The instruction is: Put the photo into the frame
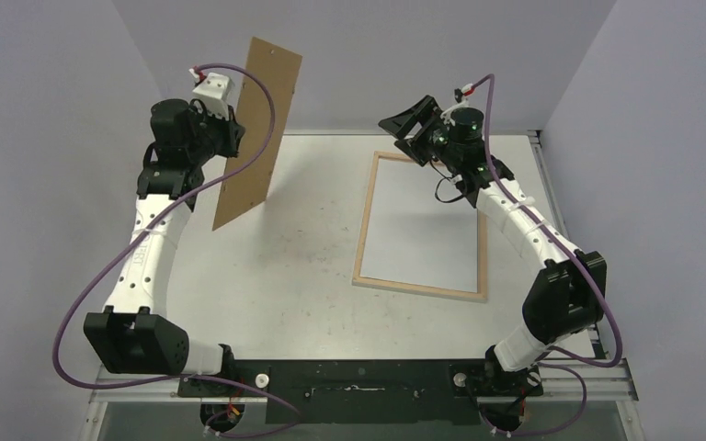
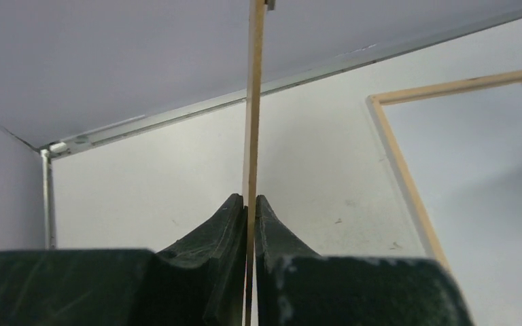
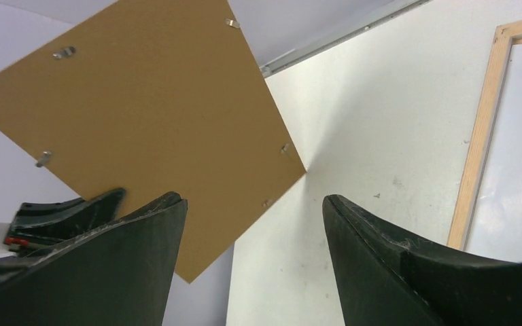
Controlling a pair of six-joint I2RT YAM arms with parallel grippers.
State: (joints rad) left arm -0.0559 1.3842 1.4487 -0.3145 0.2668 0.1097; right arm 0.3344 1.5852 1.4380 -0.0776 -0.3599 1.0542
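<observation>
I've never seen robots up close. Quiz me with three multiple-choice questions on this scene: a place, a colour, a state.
1. Where is the frame?
A. Held in the air
B. Flat on the table
C. Leaning on the wall

2. What colour is the board in the left hand?
A. Brown
B. Blue
C. Red

3. How is the right hand?
A. Shut on the frame
B. Shut on the board
C. Open, empty

Answers: 1 B, its rim lies on the table; 2 A, plain brown in the top view; 3 C, it stands wide open, nothing inside.
</observation>
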